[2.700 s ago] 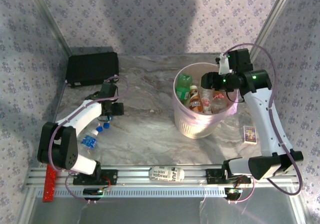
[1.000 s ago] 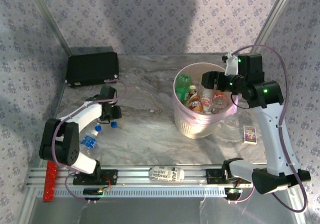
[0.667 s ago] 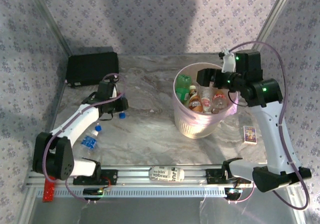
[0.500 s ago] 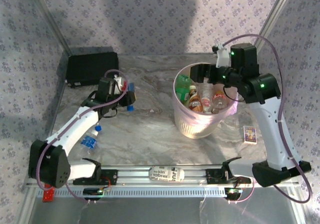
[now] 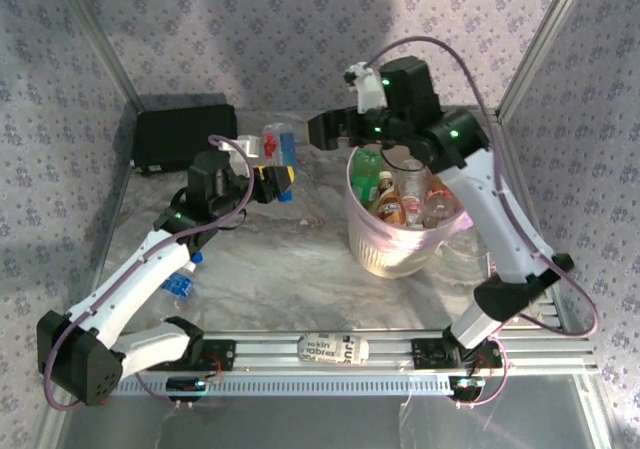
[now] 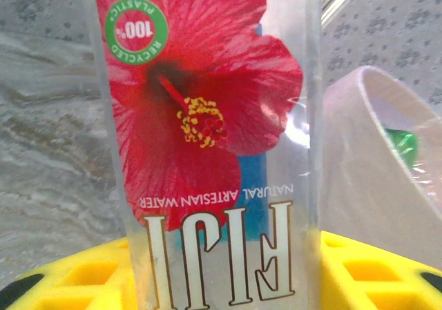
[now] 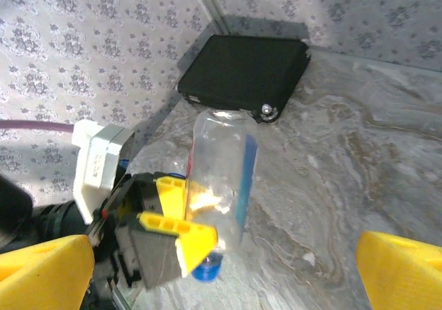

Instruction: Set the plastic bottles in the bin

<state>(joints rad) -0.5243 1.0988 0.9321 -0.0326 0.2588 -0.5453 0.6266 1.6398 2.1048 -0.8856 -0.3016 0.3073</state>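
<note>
My left gripper (image 5: 277,180) is shut on a clear plastic bottle (image 5: 279,151) with a red flower label, held cap down above the table, left of the bin (image 5: 362,237). In the left wrist view the bottle (image 6: 207,117) stands between my yellow fingers (image 6: 373,272), with the pale pink bin (image 6: 373,186) to its right. My right gripper (image 5: 324,129) hangs open by the bin's far left rim, facing that bottle (image 7: 222,165) and its blue cap (image 7: 206,268). Several bottles, one green (image 5: 368,160), stand in the bin. Another blue-capped bottle (image 5: 181,280) lies on the table under the left arm.
A flat black case (image 5: 185,134) sits at the back left corner, also in the right wrist view (image 7: 245,72). A printed strip (image 5: 333,348) lies on the front rail. Patterned walls close in the sides and back.
The left arm has lifted the bottle off the table and carried it right, toward the bin. The right arm has swung left from over the bin and its jaws have opened wide.
</note>
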